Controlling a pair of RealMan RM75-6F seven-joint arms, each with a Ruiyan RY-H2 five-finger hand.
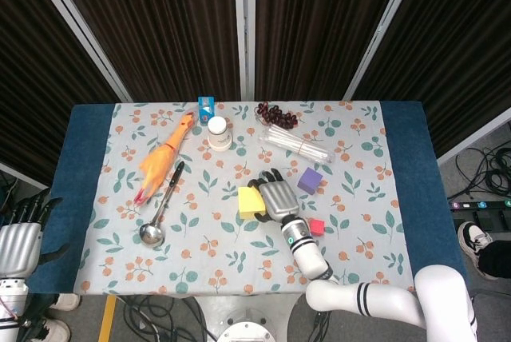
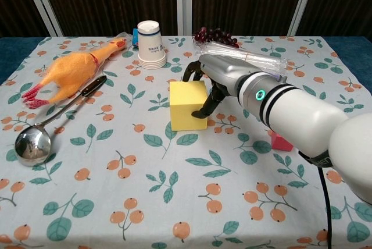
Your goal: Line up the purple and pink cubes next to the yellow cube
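A: What is lying across the table (image 1: 403, 198)?

B: A floral cloth (image 1: 200, 262) is covering most of it, with blue edges showing at both ends. The right arm (image 2: 302, 118) is reaching in over it, and the right hand (image 2: 214, 77) is sitting right at the yellow cube (image 2: 187, 103), its dark fingers (image 2: 204, 109) curling down against the cube's right side. Whether it is actually gripping the cube or only touching it, I cannot tell.

A: And the left hand (image 1: 20, 238)?

B: It is hanging off the table's left edge, fingers spread, holding nothing.

A: Where are the other cubes sitting?

B: In the head view the purple cube (image 1: 310, 180) is lying just right of the hand, apart from the yellow one. The pink cube (image 1: 316, 226) is resting nearer the front edge, beside the forearm.

A: Anything else?

B: A rubber chicken (image 2: 70, 71) is lying at the left, with a ladle (image 2: 35, 141) just beside it. A stack of paper cups (image 2: 150, 44) is standing behind the yellow cube, a bundle of straws (image 1: 297, 146) is lying at the back right, and grapes (image 1: 275, 114) are sitting beyond that.
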